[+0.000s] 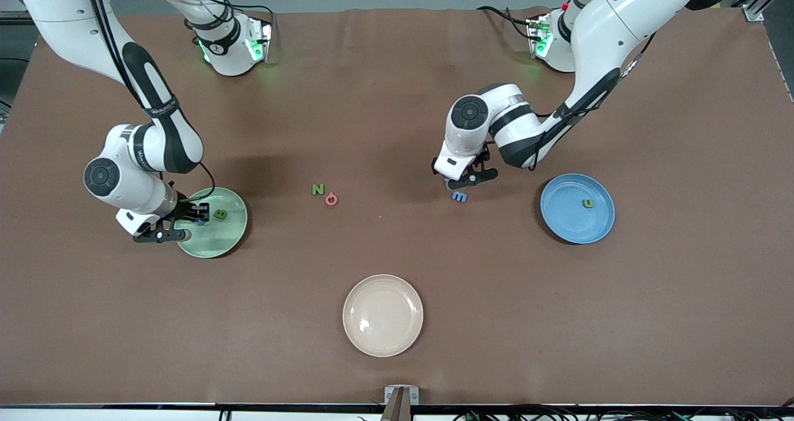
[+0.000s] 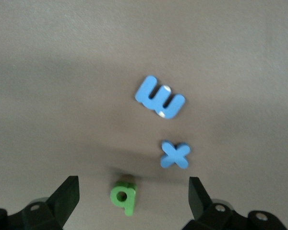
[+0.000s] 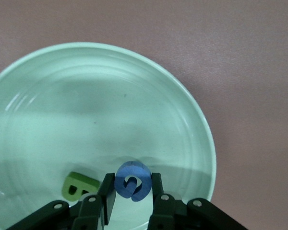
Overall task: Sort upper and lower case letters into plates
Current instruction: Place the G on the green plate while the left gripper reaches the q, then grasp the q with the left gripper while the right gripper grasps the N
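**Front view.** The right gripper, low at the frame's left, hangs over the mint green plate at the right arm's end of the table, its fingers clamped on a small blue letter. A green B lies in that plate. At centre-right of the frame the left gripper sits just above a blue m on the brown table, jaws spread. The blue plate, at the frame's right toward the left arm's end, holds one small green letter. A green N and a red letter lie close together near the frame's middle. The cream plate sits low in the frame, nearest the camera.

**Left wrist view.** The left gripper shows at the bottom edge with its two dark fingers wide apart and nothing held between them. In mid-frame lie the blue m, a blue x just below it, and a green q at the bottom between the fingers.

**Right wrist view.** The mint green plate fills most of the frame. At the bottom centre the right gripper is closed on the blue letter, a curled rounded shape, held over the plate. The green B lies in the plate at the lower left, beside the fingers
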Controlling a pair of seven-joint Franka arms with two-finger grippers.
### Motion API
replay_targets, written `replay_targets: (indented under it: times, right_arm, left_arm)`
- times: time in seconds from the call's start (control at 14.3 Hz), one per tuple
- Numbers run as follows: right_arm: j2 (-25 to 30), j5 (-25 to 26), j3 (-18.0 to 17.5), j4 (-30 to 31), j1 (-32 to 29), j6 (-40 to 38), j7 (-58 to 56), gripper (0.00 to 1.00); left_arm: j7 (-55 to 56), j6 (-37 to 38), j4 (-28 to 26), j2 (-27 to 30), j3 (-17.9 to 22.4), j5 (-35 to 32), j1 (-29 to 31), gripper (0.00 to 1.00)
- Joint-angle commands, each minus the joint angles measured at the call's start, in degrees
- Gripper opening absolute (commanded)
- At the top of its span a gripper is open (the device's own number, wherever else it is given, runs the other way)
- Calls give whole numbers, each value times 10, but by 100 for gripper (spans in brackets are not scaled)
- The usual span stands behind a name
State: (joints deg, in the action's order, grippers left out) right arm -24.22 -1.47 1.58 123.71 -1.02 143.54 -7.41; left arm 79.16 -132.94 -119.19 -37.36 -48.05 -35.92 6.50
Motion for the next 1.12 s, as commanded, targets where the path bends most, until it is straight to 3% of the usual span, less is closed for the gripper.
replay_targets:
  times: [0.0,0.07,0.14,0.21,0.49,1.05]
  right_arm:
    - [1,12,-9,5,-19,6,-15,13]
    - [0,11,-9,4,-19,6,-14,42]
    - [1,11,-9,4,-19,6,-13,95]
    - [2,11,-9,4,-19,3,-13,100]
    - [9,6,-13,1,-6,-17,25,100]
    - [17,2,-16,-6,160,-34,366,100]
  left_arm:
    - [6,-27,-3,-18,-1,-13,13,100]
    - [6,-42,-8,-24,1,-14,13,100]
    - [6,-50,-11,-25,8,-16,13,100]
    - [6,-50,-17,-24,9,-16,13,100]
    - [12,-45,-29,-14,8,-15,14,100]
    - [32,-21,-34,-1,-10,-13,14,100]
